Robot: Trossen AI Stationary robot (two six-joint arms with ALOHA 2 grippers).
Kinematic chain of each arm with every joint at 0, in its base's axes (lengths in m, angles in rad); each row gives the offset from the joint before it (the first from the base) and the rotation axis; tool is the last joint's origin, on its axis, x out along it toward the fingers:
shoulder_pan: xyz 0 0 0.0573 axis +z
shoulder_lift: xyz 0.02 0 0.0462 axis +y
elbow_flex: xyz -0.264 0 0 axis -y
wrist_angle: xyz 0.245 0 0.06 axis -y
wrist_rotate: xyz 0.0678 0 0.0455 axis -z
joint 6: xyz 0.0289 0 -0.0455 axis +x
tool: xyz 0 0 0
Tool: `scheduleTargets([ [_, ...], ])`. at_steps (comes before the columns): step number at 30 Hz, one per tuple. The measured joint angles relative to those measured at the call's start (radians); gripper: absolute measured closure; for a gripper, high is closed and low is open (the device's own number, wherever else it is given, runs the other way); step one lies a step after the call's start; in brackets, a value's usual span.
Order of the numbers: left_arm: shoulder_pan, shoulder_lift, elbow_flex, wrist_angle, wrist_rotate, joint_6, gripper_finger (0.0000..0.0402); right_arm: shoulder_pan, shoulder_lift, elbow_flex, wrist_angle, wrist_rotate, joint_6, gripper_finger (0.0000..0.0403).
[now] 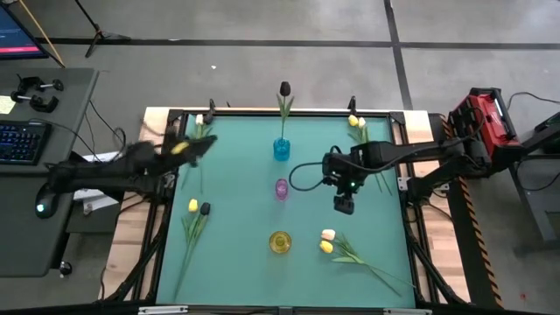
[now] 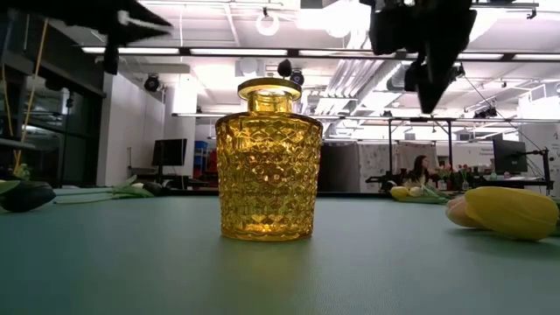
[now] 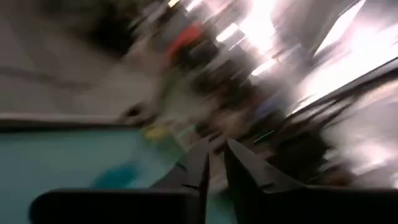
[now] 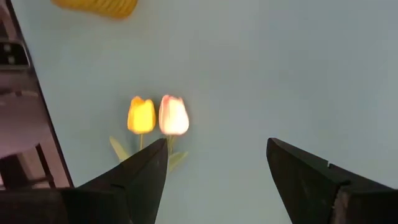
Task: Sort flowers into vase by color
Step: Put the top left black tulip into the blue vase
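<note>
Flowers near right gripper: a yellow tulip (image 1: 326,248) and a peach tulip (image 1: 328,234) lie side by side, heads toward the table's middle, stems running to the near right corner.
Left pair: a yellow head (image 1: 192,206) beside a black head (image 1: 205,209), stems slanting toward the near left edge.
Far right: yellow tulips (image 1: 354,122) lie with heads at the far edge, stems coming toward the near side.
Far left: a pale tulip (image 1: 199,120) by the frame.
Standing flower: a black tulip (image 1: 284,89) upright in the blue vase (image 1: 281,148).
Vases: the yellow vase (image 2: 268,161) is cut glass with a diamond pattern, narrow neck, tall, slightly tapering body; the pink vase (image 1: 281,188) stands between blue and yellow.
Left gripper (image 1: 206,144): at the far left, above the mat, a yellow tulip (image 1: 179,149) along it; its view is smeared, fingers (image 3: 198,169) narrowly apart; held or not, cannot tell.
Right gripper (image 1: 344,206): above the right half, jaws wide, empty, over the yellow and peach heads.
Surface: smooth teal mat (image 1: 236,254) in a dark frame.
Room: grey floor, a desk with a keyboard (image 1: 19,142) at left; ceiling lights and a seated person (image 2: 418,171) far behind.
</note>
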Motion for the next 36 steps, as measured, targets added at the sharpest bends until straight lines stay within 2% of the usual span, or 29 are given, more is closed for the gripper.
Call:
scheduleTargets([
  [3, 0.137, 0.192, 0.215, -0.426, 0.055, 0.072, 0.0318, -0.033, 0.000, 0.000, 0.009, 0.000, 0.000, 0.0142],
  [6, 0.317, 0.378, 0.353, -0.728, 0.164, 0.163, 0.0282, -0.062, 0.000, 0.000, 0.008, 0.001, -0.001, 0.0142],
  [9, 0.487, 0.532, 0.380, -0.880, 0.251, 0.248, 0.0254, -0.083, 0.000, 0.000, 0.008, 0.011, -0.002, 0.0142],
  [12, 0.627, 0.673, 0.361, -0.987, 0.260, 0.249, 0.0234, -0.092, 0.000, 0.000, 0.012, 0.044, -0.002, 0.0142],
  [16, 0.757, 0.808, 0.321, -0.971, 0.242, 0.251, 0.0221, -0.092, 0.000, 0.000, 0.029, 0.072, -0.010, 0.0142],
  [21, 0.835, 0.894, 0.300, -0.859, 0.238, 0.240, 0.0220, -0.090, 0.000, 0.000, 0.050, 0.072, -0.010, 0.0142],
  [31, 0.803, 0.953, 0.300, -0.813, 0.129, 0.101, 0.0220, -0.089, 0.000, 0.000, 0.052, 0.073, -0.015, 0.0142],
  [36, 0.799, 1.014, 0.300, -0.780, 0.120, 0.054, 0.0220, -0.089, 0.000, 0.000, 0.052, 0.074, -0.019, 0.0142],
])
